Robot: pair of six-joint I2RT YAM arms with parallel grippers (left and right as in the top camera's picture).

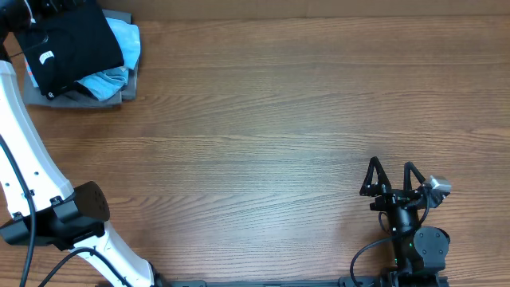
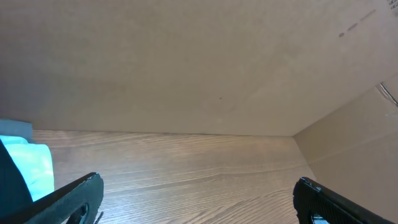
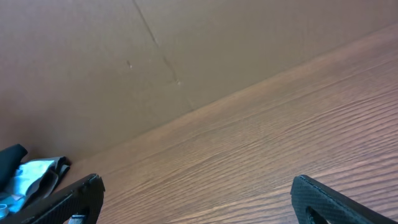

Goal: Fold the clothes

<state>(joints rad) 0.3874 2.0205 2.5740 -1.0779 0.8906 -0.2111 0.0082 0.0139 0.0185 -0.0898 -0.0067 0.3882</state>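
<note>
The clothes, a black T-shirt (image 1: 72, 48) with a small white label, lie bunched on top of a pile at the table's far left corner. In the right wrist view the T-shirt (image 3: 9, 158) shows as a small dark shape far off at the left edge. My left gripper (image 2: 198, 182) is open over bare wood beside the pile, with nothing between its fingers (image 2: 68, 199). In the overhead view it is mostly cut off at the top left corner. My right gripper (image 1: 390, 165) stands open and empty near the front right edge, far from the pile.
A light blue shirt (image 1: 121, 56) lies under the black one, on a grey folded garment (image 1: 80, 100). The blue fabric (image 2: 28, 168) shows at the left of the left wrist view. A brown cardboard wall (image 2: 186, 62) runs along the table's far edge. The left arm's white links (image 1: 32, 159) cross the left side.
</note>
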